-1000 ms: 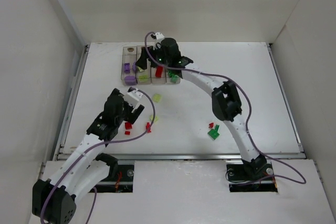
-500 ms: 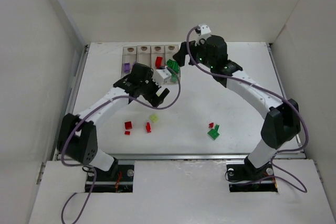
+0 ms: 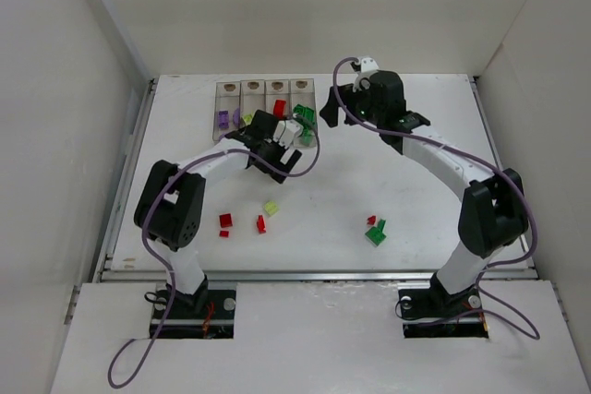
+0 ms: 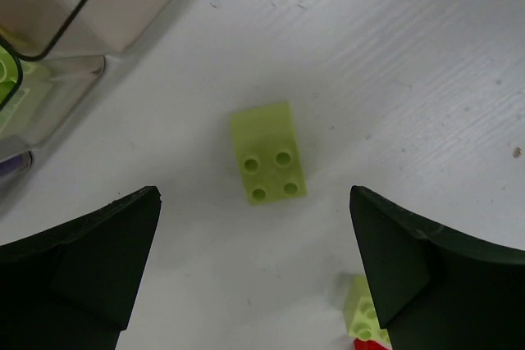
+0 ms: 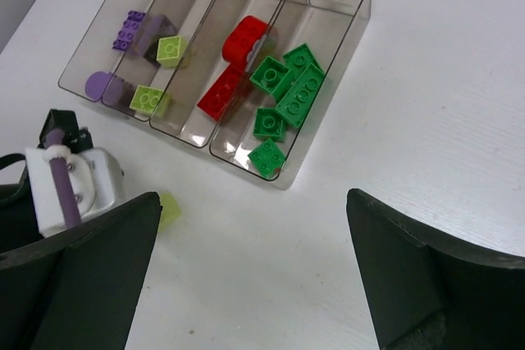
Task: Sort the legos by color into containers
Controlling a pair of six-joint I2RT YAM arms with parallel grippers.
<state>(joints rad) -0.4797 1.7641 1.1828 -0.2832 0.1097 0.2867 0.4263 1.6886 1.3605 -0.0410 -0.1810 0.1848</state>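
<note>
Four joined clear containers stand at the back. In the right wrist view they hold purple, yellow-green, red and green legos, one colour per bin. My left gripper is open and empty just in front of the bins. A yellow-green lego lies on the table ahead of its fingers, and another lies by the right finger. My right gripper is open and empty, hovering right of the bins above bare table.
Loose on the table are a yellow-green lego, red legos, and a red and green pair further right. White walls enclose the table on three sides. The left gripper's white camera block shows in the right wrist view.
My left arm has swung from the near left of the table up to the front of the bins. My right arm has drawn back from over the bins to their right.
</note>
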